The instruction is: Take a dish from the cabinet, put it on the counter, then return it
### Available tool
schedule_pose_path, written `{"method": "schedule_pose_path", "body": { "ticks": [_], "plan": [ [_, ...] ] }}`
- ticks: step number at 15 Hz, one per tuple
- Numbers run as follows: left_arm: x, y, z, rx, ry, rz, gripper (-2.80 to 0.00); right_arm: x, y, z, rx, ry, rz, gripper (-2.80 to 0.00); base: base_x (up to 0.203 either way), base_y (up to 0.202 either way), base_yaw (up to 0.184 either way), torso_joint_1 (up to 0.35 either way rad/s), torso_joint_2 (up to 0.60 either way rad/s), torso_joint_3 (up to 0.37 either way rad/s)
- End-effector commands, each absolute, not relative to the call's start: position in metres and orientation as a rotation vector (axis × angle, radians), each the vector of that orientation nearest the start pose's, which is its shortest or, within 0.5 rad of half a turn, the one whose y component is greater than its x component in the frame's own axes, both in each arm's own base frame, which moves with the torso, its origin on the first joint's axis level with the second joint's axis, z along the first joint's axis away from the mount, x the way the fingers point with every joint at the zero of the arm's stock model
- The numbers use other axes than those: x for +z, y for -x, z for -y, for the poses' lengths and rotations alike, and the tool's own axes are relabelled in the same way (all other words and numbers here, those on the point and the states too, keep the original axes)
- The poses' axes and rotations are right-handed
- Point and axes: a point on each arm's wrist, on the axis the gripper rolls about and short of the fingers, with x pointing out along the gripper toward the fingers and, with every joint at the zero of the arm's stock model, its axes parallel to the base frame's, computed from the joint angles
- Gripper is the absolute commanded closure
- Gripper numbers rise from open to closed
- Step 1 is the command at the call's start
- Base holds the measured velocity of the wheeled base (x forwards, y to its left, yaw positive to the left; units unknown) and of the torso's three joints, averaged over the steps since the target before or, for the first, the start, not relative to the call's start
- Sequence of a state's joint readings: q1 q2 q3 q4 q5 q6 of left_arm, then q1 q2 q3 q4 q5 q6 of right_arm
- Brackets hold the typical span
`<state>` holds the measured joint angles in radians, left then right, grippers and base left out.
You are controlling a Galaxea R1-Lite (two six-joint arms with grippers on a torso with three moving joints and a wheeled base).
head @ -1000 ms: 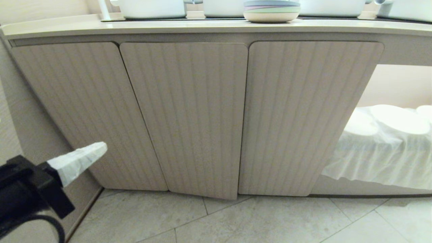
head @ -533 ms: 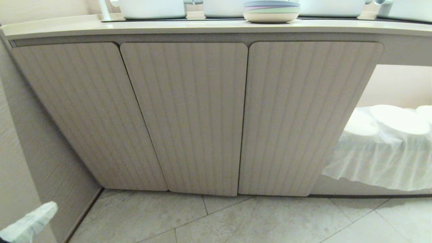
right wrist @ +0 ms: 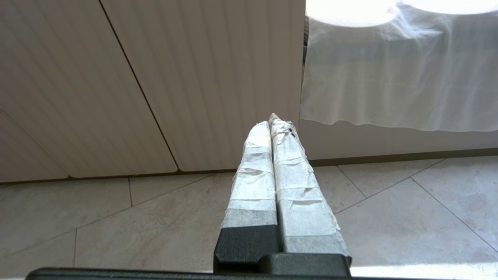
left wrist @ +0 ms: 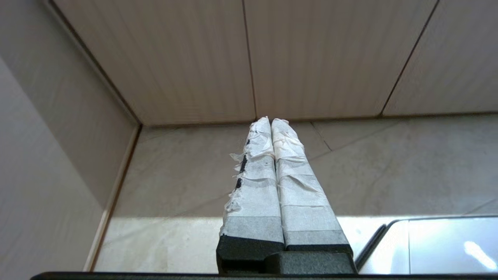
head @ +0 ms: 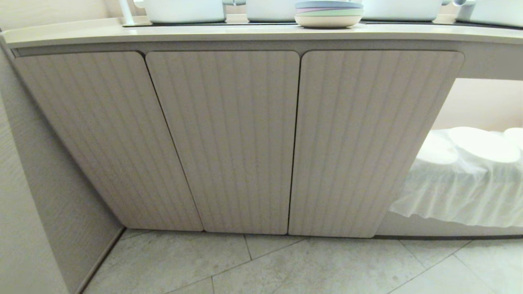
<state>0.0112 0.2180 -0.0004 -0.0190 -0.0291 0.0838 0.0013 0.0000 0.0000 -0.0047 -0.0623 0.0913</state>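
doors of the cabinet [head: 222, 139] are all closed and the dish shows in no view, so by my reading it is back inside and the task is at or near its end. both arms hang low before the cabinet, out of the head view: the left gripper [left wrist: 271, 122] and the right gripper [right wrist: 274, 122] are clenched on nothing above the floor tiles [head: 327, 265]. on the counter [head: 81, 34] sit the stack of plates [head: 329, 14] and several white pots; any next move is just to park.
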Motion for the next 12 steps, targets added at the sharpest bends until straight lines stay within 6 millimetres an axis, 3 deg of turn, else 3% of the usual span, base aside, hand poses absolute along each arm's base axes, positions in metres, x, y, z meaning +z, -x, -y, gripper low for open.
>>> {"method": "schedule_pose_path", "body": {
  "ticks": [1, 12],
  "plan": [
    [0.0770, 0.0181, 0.0005, -0.031, -0.082, -0.058, 0.00, 0.0761, 0.0228, 0.0014, -0.061, -0.092, 0.009, 0.00, 0.000, 0.000, 0.000, 0.000, 0.00, 0.000],
    [0.0742, 0.0228, 0.0004, -0.030, -0.084, -0.011, 0.00, 0.0761, 0.0228, 0.0014, -0.061, -0.092, 0.009, 0.00, 0.000, 0.000, 0.000, 0.000, 0.00, 0.000]
  ]
}}
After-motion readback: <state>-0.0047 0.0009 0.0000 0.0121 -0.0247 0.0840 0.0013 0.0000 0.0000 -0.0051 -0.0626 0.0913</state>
